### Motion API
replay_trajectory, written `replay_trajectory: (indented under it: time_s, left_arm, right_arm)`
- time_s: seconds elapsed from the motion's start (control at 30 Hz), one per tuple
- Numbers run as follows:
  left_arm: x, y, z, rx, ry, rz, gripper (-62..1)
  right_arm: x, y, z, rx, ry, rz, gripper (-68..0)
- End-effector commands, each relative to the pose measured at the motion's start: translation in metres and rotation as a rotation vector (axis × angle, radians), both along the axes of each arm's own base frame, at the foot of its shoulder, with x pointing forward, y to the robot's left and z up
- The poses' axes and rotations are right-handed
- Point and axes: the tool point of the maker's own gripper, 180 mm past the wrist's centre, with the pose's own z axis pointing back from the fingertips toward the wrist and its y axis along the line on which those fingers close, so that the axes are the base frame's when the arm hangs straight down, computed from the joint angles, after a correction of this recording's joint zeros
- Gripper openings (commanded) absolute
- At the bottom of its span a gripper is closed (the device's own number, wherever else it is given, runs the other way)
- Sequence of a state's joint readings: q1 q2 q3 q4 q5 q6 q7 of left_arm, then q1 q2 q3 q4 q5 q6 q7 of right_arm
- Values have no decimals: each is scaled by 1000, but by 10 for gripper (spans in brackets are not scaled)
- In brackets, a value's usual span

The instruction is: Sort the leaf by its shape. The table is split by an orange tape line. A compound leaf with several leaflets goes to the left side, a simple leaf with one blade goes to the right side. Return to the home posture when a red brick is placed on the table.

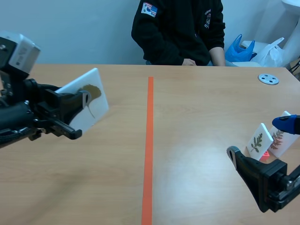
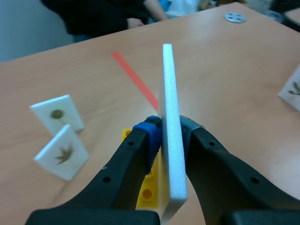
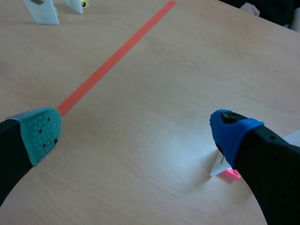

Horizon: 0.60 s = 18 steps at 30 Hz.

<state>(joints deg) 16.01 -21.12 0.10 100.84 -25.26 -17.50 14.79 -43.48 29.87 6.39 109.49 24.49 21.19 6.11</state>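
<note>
Left gripper (image 2: 169, 127) clamps a leaf card (image 2: 168, 84), seemingly single-bladed, aloft left of the tape line (image 1: 149, 140), not yet delivered; right gripper (image 3: 136, 132) spread, empty.

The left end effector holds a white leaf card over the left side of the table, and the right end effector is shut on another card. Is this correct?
Not fully. The right end effector is open and holds nothing; the right wrist view shows its fingers wide apart. The left end effector does hold the white leaf card over the left side of the table.
</note>
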Motion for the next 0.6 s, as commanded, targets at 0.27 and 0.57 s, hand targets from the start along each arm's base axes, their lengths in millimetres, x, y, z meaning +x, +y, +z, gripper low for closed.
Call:
replay_trajectory:
  time_s: [0.27,0.57]
  left_arm:
    - [16,53,8,-14,-32,209,-558]
    - [27,90,-26,-32,-10,326,-559]
  right_arm:
    - [7,0,13,6,-47,-3,4]
    - [14,0,19,6,-75,-3,4]
